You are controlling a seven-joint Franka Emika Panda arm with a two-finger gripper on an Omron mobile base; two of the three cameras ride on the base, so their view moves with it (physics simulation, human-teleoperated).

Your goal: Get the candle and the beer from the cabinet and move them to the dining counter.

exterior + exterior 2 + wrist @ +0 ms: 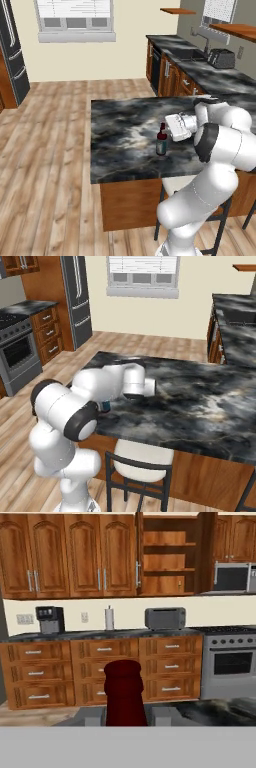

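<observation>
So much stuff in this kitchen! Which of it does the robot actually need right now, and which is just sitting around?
Part of the job:
- beer, upright above the dining counter, neck between the fingers
- cabinet, door open, candle on its bottom shelf

Just sitting around:
- toaster
- coffee machine
- paper towel roll
- stool
- fridge

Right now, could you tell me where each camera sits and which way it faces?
Left base view: behind the arm's left, looking down over the dining counter at the beer; the arm rises lower right.
Right base view: behind its right, over the same counter; the arm rises lower left.
Hand view: on the hand, facing the open cabinet; the fingers flank the beer.
Both base views share the counter.
</observation>
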